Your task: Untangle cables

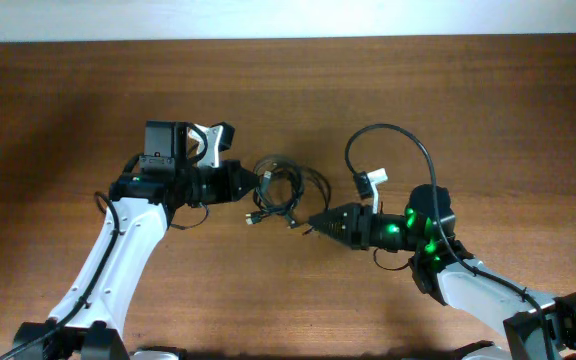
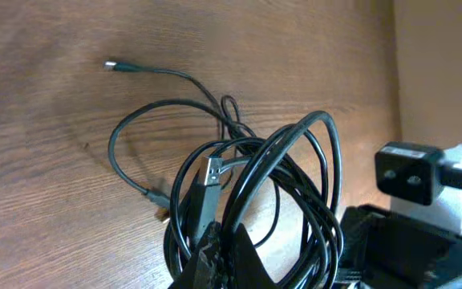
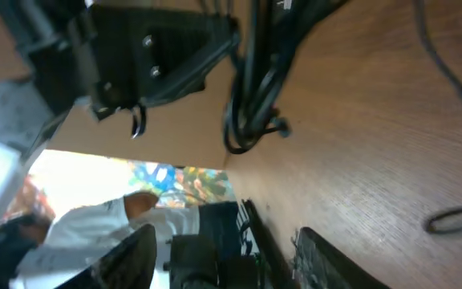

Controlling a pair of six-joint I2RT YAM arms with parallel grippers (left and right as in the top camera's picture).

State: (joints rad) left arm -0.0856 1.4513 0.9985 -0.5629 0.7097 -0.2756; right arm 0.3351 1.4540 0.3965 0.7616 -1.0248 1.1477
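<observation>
Cables hang as one black clump from the left gripper, above the middle of the wooden table, between the two arms. The left gripper reaches in from the left, and its fingers are closed tight on the left side of the clump. The right gripper points at the clump from the right and near side, with its tip just beside the loops. From above I cannot tell if it touches them. On the right arm a thick black cord makes a big arc over the table. A small white tag sits under this arc, to the right of the clump. Both are near the clump on that side.

The left wrist view shows what the overhead view hides. Several loops are bunched together and rise from the closed fingers. A silver flat plug lies in the middle of the bunch, and one thin end with a small plug runs far out over the wood. A black block with a white part stands at the right edge.

The right wrist view shows the right fingers wide apart with nothing between them. Beyond them the clump is seen at the left gripper. A thin dark loop shows against the wood at the right edge; I cannot tell which cord it belongs to.
</observation>
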